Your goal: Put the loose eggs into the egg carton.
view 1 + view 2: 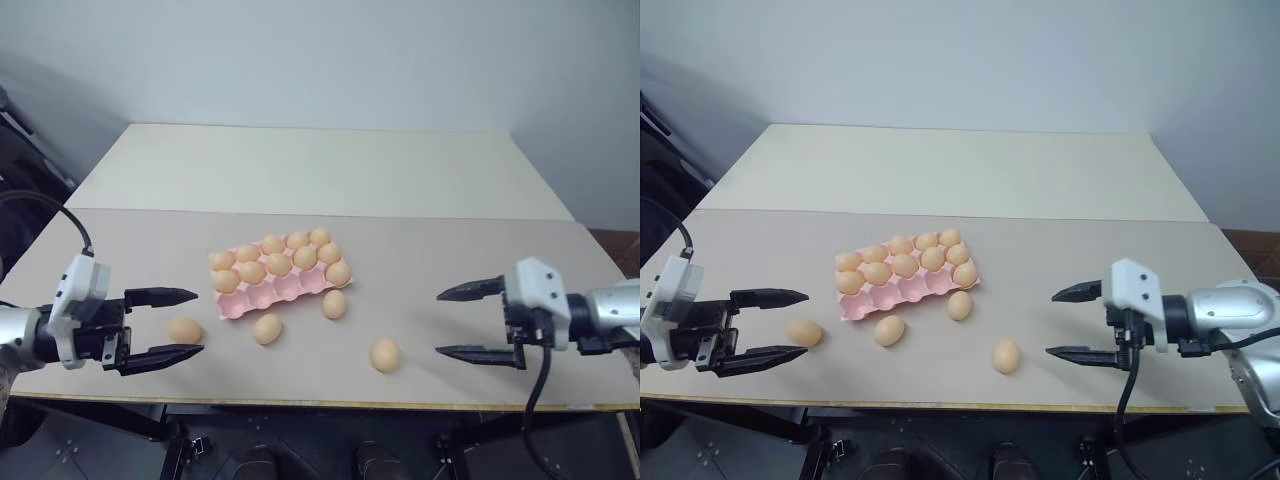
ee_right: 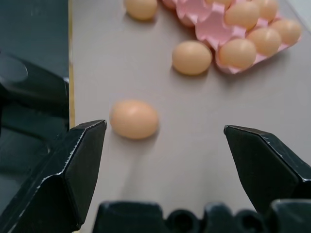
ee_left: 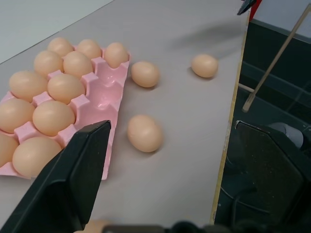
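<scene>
- Currently four loose eggs lie on the table [image 1: 420, 200] in front of the egg carton [image 1: 262, 296], none of them held.
- One egg [image 1: 184, 329] sits just beside the left gripper [image 1: 163, 324], whose two fingers stand wide apart with nothing between them.
- Another egg [image 1: 267, 328] lies just in front of the carton's near edge, and a third [image 1: 334, 304] rests close to its near right corner.
- A fourth egg [image 1: 385, 354] lies nearer the table's front edge, between the carton and the right gripper [image 1: 470, 321], which is also spread open and empty.
- Two rows of the carton are full; the near row of cups looks empty except for one egg at its right end.
- By my reading, the step in hand is the approach to a first pick.
- Next, each gripper needs to come down around its nearest egg and close gently, since the eggs roll easily.
</scene>
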Robot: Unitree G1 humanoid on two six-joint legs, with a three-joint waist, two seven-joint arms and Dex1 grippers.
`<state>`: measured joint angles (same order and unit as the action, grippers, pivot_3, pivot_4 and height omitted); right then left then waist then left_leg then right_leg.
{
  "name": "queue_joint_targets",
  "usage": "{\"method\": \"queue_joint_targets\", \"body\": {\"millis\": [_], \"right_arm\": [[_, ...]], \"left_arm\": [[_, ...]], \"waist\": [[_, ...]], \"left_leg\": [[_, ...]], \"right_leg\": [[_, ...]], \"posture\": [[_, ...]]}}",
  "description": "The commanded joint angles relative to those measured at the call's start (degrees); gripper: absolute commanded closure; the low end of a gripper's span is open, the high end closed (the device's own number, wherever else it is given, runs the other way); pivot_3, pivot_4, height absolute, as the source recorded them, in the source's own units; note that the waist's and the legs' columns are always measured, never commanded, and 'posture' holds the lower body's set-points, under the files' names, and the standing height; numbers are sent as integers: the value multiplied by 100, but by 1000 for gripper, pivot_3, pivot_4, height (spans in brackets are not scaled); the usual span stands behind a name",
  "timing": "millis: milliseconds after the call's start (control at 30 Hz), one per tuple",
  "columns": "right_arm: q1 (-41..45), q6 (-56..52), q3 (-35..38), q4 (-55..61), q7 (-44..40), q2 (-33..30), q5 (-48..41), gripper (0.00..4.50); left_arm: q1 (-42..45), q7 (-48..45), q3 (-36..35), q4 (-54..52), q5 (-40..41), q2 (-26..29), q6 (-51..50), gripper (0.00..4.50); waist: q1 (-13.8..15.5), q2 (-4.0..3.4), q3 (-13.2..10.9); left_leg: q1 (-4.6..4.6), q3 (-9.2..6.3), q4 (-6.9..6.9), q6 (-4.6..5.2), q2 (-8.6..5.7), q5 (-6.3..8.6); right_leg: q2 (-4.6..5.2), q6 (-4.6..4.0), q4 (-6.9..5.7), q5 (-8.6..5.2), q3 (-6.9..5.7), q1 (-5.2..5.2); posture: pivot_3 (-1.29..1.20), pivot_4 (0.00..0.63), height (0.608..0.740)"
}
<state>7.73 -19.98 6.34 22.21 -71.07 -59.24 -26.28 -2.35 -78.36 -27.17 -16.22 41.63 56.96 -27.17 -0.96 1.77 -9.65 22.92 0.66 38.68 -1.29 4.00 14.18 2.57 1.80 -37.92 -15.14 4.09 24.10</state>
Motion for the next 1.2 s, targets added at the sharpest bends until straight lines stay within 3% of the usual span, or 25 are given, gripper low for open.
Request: {"method": "queue_joint_targets", "body": {"millis": [33,233,467,567,667,733,967,1200], "right_arm": [[136,240,-634,164,350,254,629,0],[519,149,-1622,-61,913,854,1530,0],[805,123,-2120,-384,1041,1310,1867,0],[939,60,-2256,-514,1095,1490,1966,627],[982,17,-2225,-535,1047,1559,1892,1710],[996,38,-2183,-531,1028,1566,1852,2176],[1960,-172,-1951,-605,1074,2112,1344,2204],[3245,403,-2566,-2164,1653,3235,2186,2204]], "left_arm": [[113,-55,39,-18,51,9,95,25],[138,-98,149,-21,47,23,133,25],[39,-75,89,-100,58,16,121,25],[8,-66,54,-112,64,31,119,0],[-7,-53,17,-120,67,44,115,0],[-22,-43,-7,-128,60,43,125,0],[-15,64,-112,-123,67,-3,171,0],[217,636,-248,-228,398,-373,3,0]], "waist": [[-17,0,0],[-1,0,0],[17,0,0],[10,0,0],[13,0,0],[14,0,0],[-51,0,0],[-80,0,0]], "left_leg": [[2,0,0,0,0,0],[5,1,1,0,-1,0],[6,1,1,0,-1,0],[4,0,2,0,0,0],[5,1,2,0,-1,0],[7,0,1,0,0,0],[1,0,3,0,0,0],[10,-2,0,0,1,0]], "right_leg": [[0,0,0,0,1,2],[0,0,-2,0,2,6],[0,0,-1,0,1,6],[0,-1,-3,0,1,5],[0,-1,-3,0,1,6],[0,-1,-2,0,1,7],[-1,-1,-8,0,3,5],[-1,-1,-4,0,-1,9]], "posture": [[0,150,740],[0,150,740],[0,150,740],[0,150,740],[0,150,740],[0,150,740],[0,150,740],[0,150,740]]}}
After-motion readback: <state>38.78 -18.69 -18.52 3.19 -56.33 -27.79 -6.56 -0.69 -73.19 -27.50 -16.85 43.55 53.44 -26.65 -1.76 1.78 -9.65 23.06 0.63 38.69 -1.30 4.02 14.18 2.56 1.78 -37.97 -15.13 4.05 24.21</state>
